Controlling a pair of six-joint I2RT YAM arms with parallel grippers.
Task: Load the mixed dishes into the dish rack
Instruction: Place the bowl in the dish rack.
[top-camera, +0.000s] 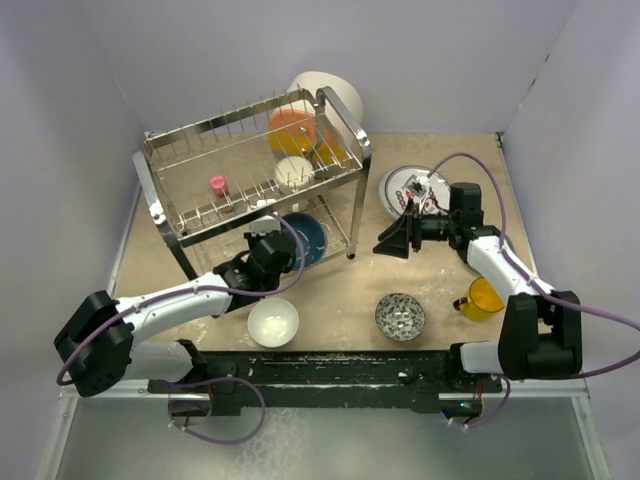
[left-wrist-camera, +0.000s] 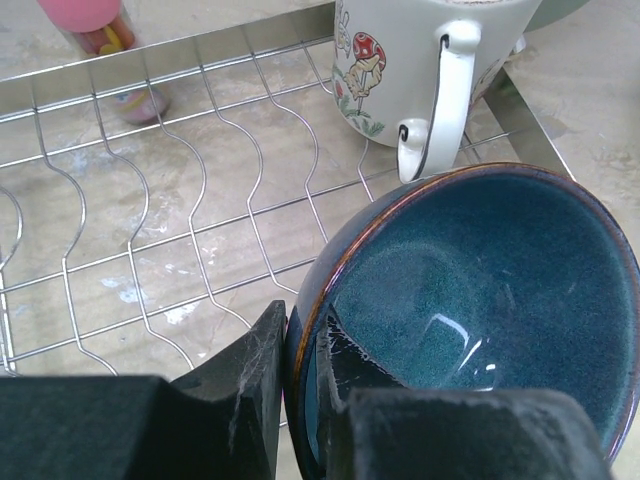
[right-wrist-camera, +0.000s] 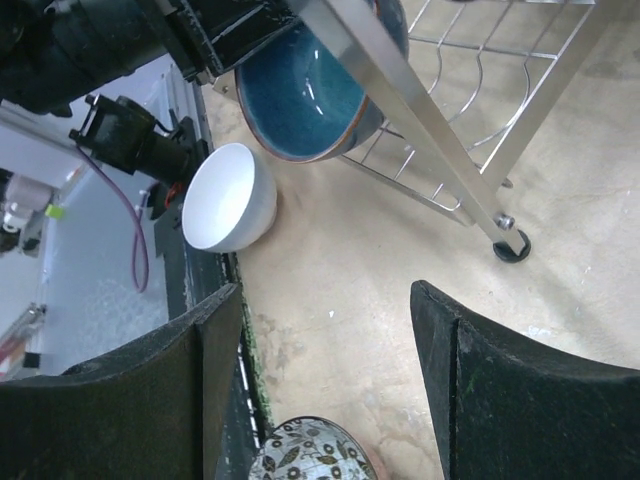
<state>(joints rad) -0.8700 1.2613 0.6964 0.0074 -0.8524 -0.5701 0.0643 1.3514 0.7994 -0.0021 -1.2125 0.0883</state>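
The left fingers (left-wrist-camera: 250, 390) pinch the near rim of the dark blue glazed ceramic bowl (left-wrist-camera: 480, 310), one inside and one outside. Just beyond the bowl are a white mushroom-printed mug (left-wrist-camera: 400, 70) and the chrome wire dish rack (left-wrist-camera: 150, 200). The right fingers (right-wrist-camera: 480, 390) stand open and empty above the tabletop (right-wrist-camera: 380, 260). The bowl looks gripped for loading. Next it needs lowering onto the wires, clear of the mug.

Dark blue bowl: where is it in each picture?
Top external: dark blue bowl centre, at the near side of the dish rack.
Left wrist: bowl lower right, rim pinched by the left gripper.
Right wrist: bowl top centre.
Shared landmark: the rack's chrome wires, beside the bowl in every view.
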